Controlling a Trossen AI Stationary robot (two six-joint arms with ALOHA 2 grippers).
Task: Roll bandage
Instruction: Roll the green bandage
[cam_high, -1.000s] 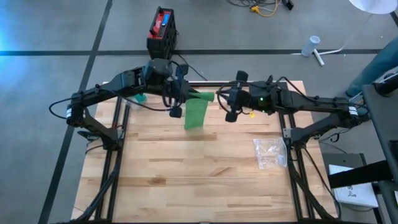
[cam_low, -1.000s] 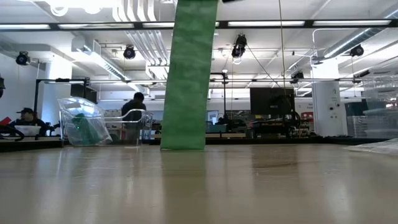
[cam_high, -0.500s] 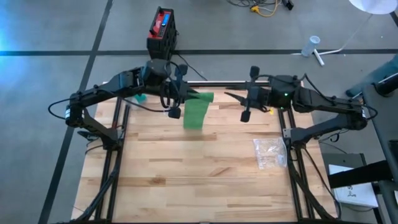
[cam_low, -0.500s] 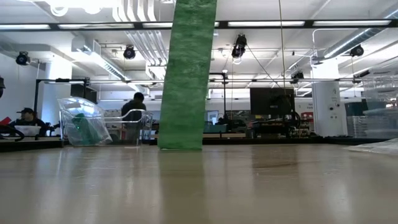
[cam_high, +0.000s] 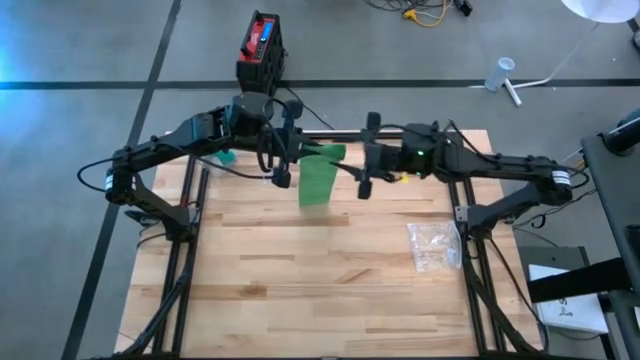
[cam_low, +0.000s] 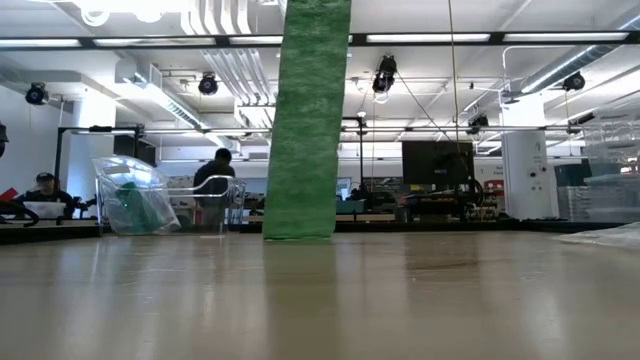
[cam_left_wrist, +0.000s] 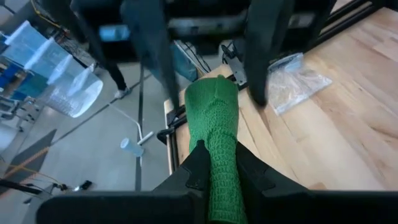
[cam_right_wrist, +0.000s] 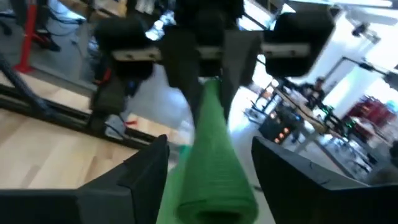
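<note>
A green bandage (cam_high: 318, 180) is held high over the far middle of the table. Its rolled end (cam_left_wrist: 214, 106) sticks out level toward the right arm. A loose strip (cam_low: 306, 120) hangs from it, and the strip's lower end (cam_low: 299, 234) is down at the table top. My left gripper (cam_high: 294, 160) is shut on the bandage from the left. My right gripper (cam_high: 352, 162) faces it from the right, open. Its two fingers (cam_right_wrist: 147, 179) stand on either side of the rolled end (cam_right_wrist: 214, 186) without plainly touching it. My left gripper pinches the bandage's rolled part (cam_left_wrist: 219, 163) between its two fingers, which lie along the roll. It comes from the table's left, slanting a little downward. The roll's free end juts past the fingertips, lifted clear, and the loose strip hangs below it.
A clear plastic bag (cam_high: 432, 245) lies on the table's right side. Another clear bag with something green in it (cam_low: 135, 195) sits at the far left corner. A red and black box (cam_high: 262, 45) stands on the floor beyond the far edge. The near half of the table is bare wood (cam_high: 300, 290).
My right gripper drew back toward the table's right edge, away from the bandage's end, then came back toward it and now stands around the rolled end. My left gripper has kept its hold, and the strip still hangs down.
</note>
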